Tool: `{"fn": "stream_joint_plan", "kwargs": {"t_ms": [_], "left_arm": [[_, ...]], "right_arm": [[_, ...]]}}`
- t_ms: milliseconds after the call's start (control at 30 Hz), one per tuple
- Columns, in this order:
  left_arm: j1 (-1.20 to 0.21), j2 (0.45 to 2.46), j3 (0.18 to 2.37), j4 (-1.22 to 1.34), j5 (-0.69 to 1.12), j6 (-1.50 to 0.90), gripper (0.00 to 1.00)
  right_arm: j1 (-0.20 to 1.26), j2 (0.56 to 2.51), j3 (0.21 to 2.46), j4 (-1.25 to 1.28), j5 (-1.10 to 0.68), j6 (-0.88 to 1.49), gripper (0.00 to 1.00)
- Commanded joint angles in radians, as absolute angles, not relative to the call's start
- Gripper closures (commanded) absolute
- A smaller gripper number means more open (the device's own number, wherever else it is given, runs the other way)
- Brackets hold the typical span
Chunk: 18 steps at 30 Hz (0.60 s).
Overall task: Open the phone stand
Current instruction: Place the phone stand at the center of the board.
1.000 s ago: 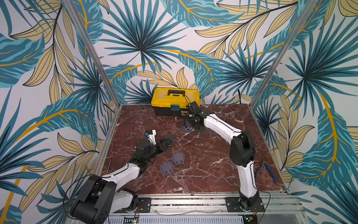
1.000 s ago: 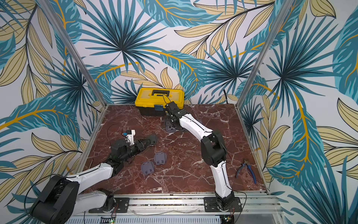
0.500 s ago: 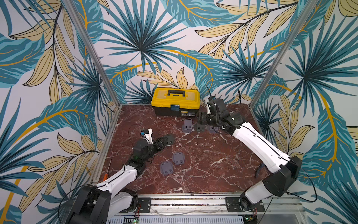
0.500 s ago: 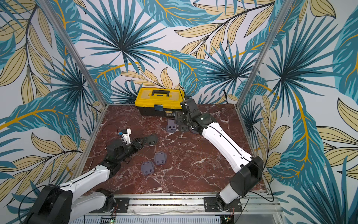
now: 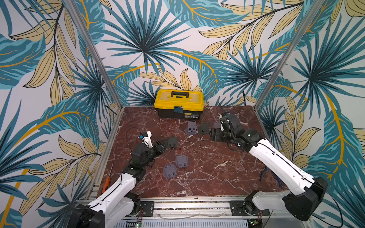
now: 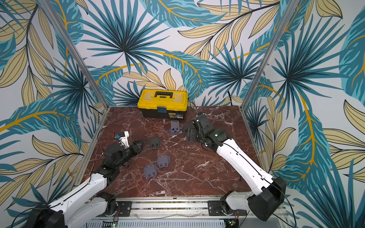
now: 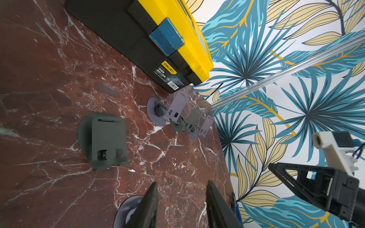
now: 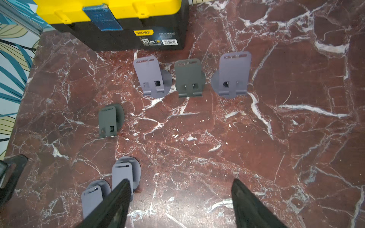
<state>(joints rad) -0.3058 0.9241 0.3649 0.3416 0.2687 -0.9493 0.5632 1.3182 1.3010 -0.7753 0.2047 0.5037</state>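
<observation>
On the left half of the bench in a top view, the folded dark stand lies flat just beyond the left pincer and well apart from the right pincer. Left wrist view: tips parted and empty, with the stand ahead, off to one side. Right wrist view: tips parted, also empty.
</observation>
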Motion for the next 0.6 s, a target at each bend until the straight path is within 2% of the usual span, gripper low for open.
{"fn": "stream_joint_plan", "kwargs": {"t_ms": [0, 567], "left_arm": [[-0.296, 0.869, 0.349, 0.278, 0.232, -0.936, 0.59], [-0.256, 0.54, 0.221, 0.004, 0.142, -0.965, 0.56]], "right_arm": [[0.605, 1.319, 1.252, -0.808, 0.189, 0.554, 0.2], [0.838, 1.558, 1.321, -0.838, 0.121, 0.717, 0.21]]}}
